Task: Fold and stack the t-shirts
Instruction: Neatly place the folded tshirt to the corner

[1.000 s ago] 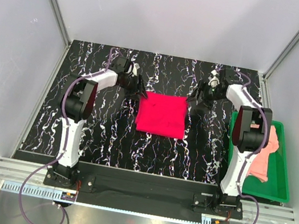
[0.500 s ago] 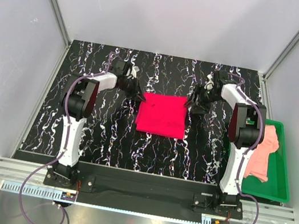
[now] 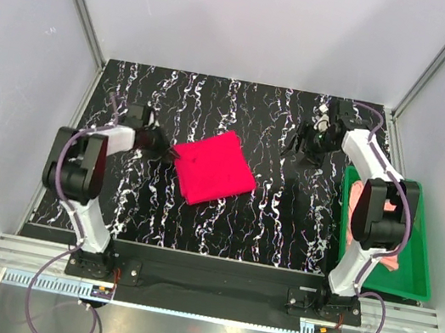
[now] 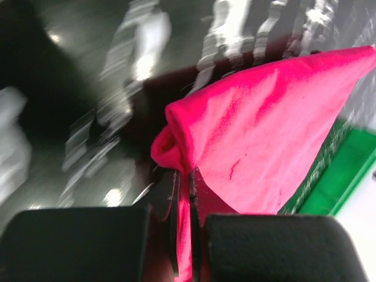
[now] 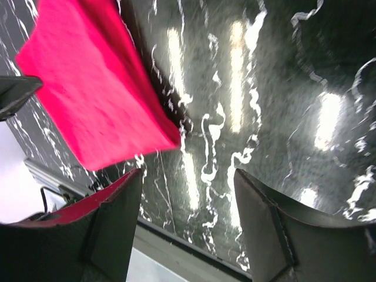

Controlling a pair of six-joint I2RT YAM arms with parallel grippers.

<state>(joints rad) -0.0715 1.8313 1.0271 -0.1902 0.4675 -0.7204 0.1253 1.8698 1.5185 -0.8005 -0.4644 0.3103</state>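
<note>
Shifted leftward and turned, red t-shirt (image 3: pixel 214 168), left gripper (image 3: pixel 165 149) clamped on its corner, right gripper (image 3: pixel 307 141) apart.

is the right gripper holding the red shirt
No, the right gripper stands open with nothing in it, and the red t-shirt lies apart from it on the table.

Green tray (image 3: pixel 417 263) lies right of marbled table (image 3: pixel 282 220).
</note>
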